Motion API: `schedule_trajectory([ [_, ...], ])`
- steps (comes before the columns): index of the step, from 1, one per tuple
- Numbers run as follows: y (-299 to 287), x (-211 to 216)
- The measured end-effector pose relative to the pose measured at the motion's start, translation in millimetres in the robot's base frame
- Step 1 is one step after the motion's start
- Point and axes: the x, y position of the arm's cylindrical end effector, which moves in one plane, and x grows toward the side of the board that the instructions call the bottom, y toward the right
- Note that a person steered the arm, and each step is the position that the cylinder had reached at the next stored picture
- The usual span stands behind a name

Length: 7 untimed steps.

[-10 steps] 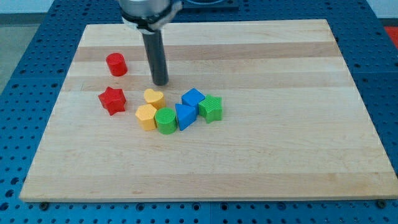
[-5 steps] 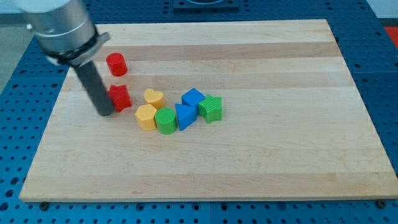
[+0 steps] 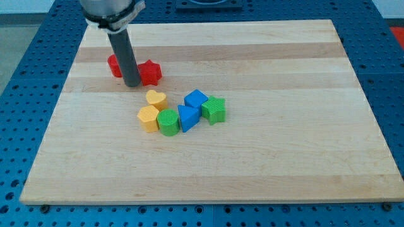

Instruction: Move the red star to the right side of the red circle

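Note:
The red star (image 3: 149, 72) lies on the wooden board (image 3: 265, 145) in the upper left part of the view. The red circle (image 3: 114, 65) stands just to its left, partly hidden behind my rod. My tip (image 3: 132, 84) rests on the board between the two red blocks, touching the star's left side and slightly below both.
A cluster of blocks sits below and right of the star: a yellow heart (image 3: 156, 98), a yellow block (image 3: 148, 118), a green cylinder (image 3: 168, 122), two blue blocks (image 3: 188, 117) (image 3: 196, 98) and a green block (image 3: 214, 109).
My tip swung from the star's left side and moved up and right. The red star slid up and right, from below the red circle to the circle's right side.

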Motion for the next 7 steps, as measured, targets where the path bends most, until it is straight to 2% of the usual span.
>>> schedule_trajectory([
  [1, 19, 17],
  [2, 48, 13],
  [3, 39, -14],
  [4, 20, -23],
  [5, 27, -18],
  [6, 74, -16],
  [7, 91, -36],
])
